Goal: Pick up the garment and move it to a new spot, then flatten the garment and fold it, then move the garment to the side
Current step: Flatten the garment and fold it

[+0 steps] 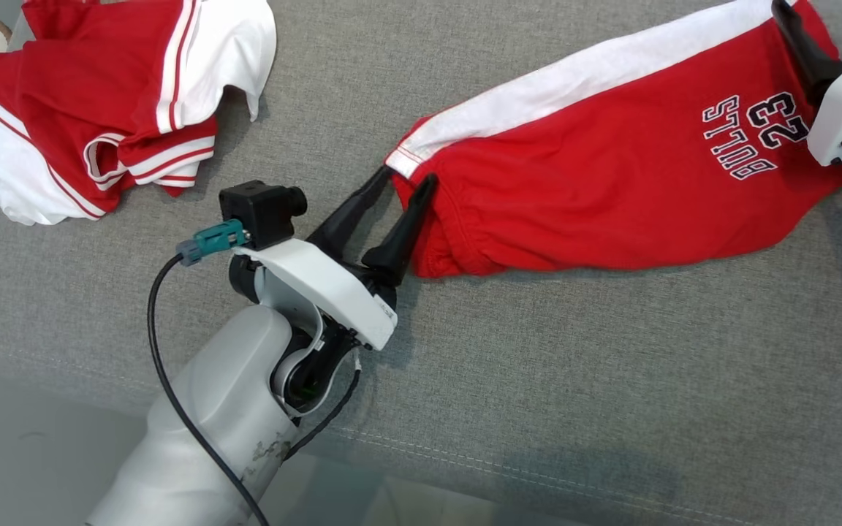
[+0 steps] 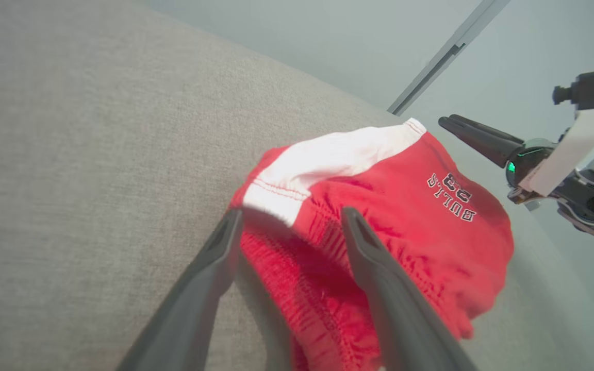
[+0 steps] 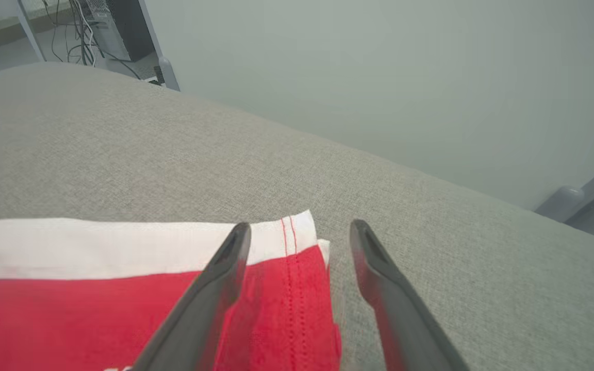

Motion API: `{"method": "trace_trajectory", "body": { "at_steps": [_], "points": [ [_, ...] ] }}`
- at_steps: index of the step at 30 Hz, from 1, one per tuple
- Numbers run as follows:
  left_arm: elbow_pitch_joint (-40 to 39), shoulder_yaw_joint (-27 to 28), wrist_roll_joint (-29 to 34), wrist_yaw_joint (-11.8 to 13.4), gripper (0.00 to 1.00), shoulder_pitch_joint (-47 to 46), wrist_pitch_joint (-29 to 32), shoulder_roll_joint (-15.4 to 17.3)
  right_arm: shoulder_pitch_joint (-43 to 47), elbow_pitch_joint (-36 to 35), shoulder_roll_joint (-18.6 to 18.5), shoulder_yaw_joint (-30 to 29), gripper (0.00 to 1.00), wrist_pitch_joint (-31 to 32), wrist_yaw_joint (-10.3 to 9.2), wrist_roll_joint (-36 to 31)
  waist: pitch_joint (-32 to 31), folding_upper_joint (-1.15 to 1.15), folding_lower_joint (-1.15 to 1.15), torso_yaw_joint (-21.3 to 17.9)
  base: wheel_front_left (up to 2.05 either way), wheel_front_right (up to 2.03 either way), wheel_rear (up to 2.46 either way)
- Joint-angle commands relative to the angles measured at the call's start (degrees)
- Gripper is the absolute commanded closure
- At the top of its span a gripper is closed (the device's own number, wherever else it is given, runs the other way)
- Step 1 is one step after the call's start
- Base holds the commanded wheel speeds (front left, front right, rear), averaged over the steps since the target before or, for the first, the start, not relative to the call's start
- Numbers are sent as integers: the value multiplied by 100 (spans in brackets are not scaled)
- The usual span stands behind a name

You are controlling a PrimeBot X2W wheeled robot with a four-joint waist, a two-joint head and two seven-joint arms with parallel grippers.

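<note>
Red shorts (image 1: 611, 161) laid out.
Both spread wide: left hand (image 1: 406, 177) straddles waistband at eight o'clock, right hand (image 3: 301, 228) hem corner at two.

Shorts (image 1: 611, 175): red, with a white band (image 1: 582, 80) down one side and red double stitching across the band's hem. Lettering (image 1: 753, 135) "BULLS 23": black with a white outline.
Second garment (image 1: 85, 95): red and white panels, thin red-and-white stripe trim.
Worktop (image 1: 574, 380): grey woven fabric with a pale stitched seam line.
Left pincer (image 1: 407, 175): black fingers, white shell, pale grey forearm.
Right pincer (image 3: 301, 225): dark grey fingers.
Camera block (image 1: 260, 208) black, plug (image 1: 213, 239) teal, cable (image 1: 161, 365) black.
</note>
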Motion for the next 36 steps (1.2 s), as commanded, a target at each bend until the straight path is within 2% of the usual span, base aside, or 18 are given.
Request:
{"method": "trace_trajectory", "body": {
  "at_steps": [1,5,10,16,17,21,24,30,36],
  "points": [
    [-65,153,111,-40,0,-151,-139,230,87,-68,-15,42,0,-152,-17,65,-28,0,0,-27,0,0,0],
    [-58,125,421,132,0,-42,-461,328,316,-32,-21,-42,0,-631,-17,266,-120,0,0,-114,0,0,0],
    [-419,231,734,686,0,307,-643,464,676,-81,-33,-304,0,-1080,-17,412,-220,0,0,-288,0,0,0],
    [-1087,271,729,1136,0,838,-556,650,1148,-294,22,-622,0,-1222,-17,398,-325,0,0,-538,0,0,0],
    [-1296,304,723,1294,0,970,-493,738,1284,-388,21,-713,0,-1237,-17,364,-364,0,0,-587,0,0,0],
    [-1650,376,656,1536,0,1210,-351,886,1516,-547,72,-896,0,-1252,-17,294,-456,0,0,-663,0,0,0],
    [-1828,402,525,1602,0,1362,-189,953,1609,-621,172,-958,0,-1204,-17,270,-491,0,0,-712,0,0,0],
    [-1943,380,299,1508,0,1432,78,992,1480,-570,343,-874,0,-825,-17,276,-497,0,0,-732,0,0,0],
    [-1821,350,151,1445,0,1364,260,941,1175,-263,497,-544,0,-297,-17,360,-431,0,0,-662,0,0,0]
  ]
}}
